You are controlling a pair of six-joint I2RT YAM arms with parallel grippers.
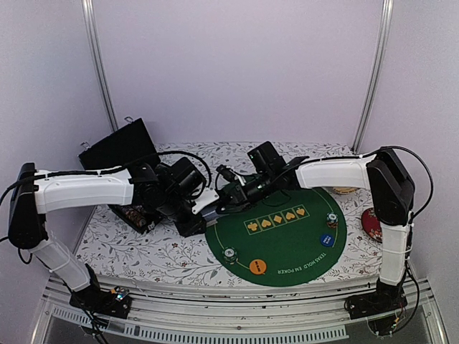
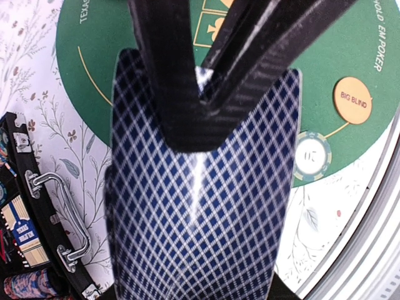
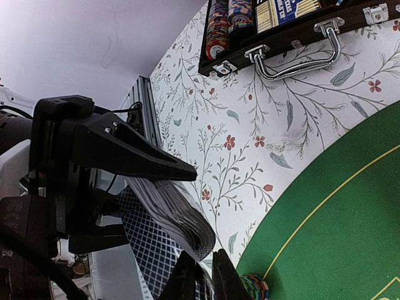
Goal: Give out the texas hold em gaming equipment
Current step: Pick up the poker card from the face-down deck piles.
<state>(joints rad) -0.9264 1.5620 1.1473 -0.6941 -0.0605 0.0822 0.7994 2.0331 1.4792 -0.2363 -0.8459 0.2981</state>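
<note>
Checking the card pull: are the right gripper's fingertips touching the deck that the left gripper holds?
Touching. In the right wrist view, the fanned edge of the card deck runs down between the nearly closed fingertips of the right gripper, with no gap showing.

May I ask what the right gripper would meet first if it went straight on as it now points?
The deck of playing cards that the left gripper holds; the right gripper looks nearly at its edge.
</note>
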